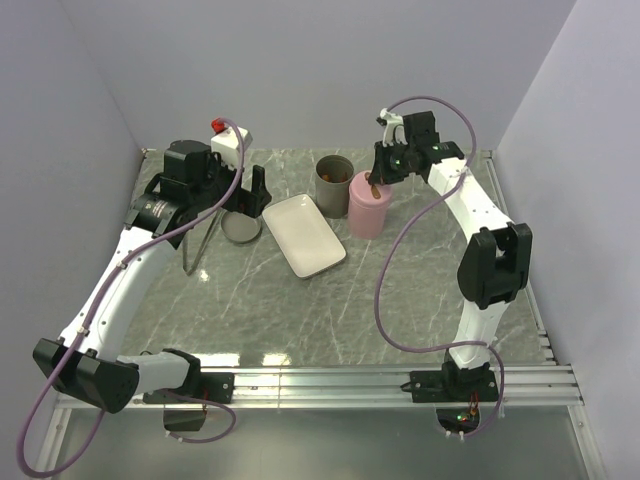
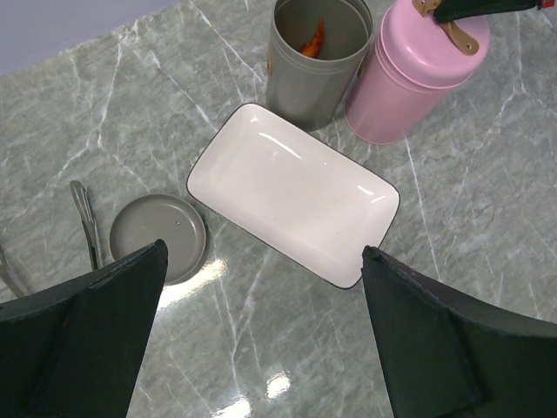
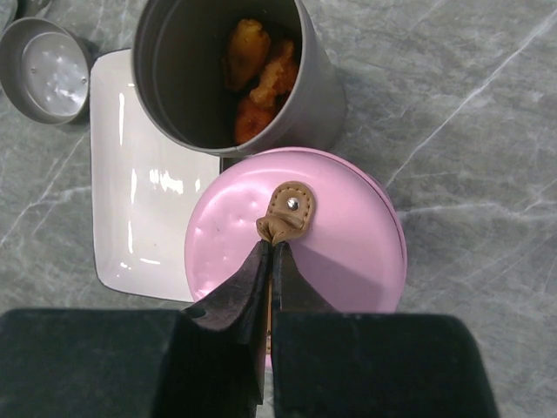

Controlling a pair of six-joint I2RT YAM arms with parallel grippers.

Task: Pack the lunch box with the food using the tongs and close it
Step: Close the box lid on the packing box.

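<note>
So, white tray (image 1: 305, 235) mid-table, open grey lunch box (image 1: 334, 185) just behind it, pink canister (image 1: 368, 210) beside that with the right gripper (image 3: 270, 252) pinched tight on its strap (image 3: 285, 213); the left gripper (image 2: 265, 252) gapes wide and empty toward the tray, while the grey lid (image 2: 158, 237) and tongs (image 2: 85, 218) lie side by side off left, and the food (image 3: 261, 78) is inside the box

You've got the lunch box (image 1: 334, 183) at the back of the tabletop (image 1: 330, 310), with the food (image 3: 261, 78) inside it. A lidded canister (image 1: 368, 208) stands just beside it on the right. The tray (image 1: 304, 235) lies in front of the lunch box. Left of the tray is the lid (image 2: 158, 237), and the tongs (image 2: 87, 222) lie just left of that.
</note>
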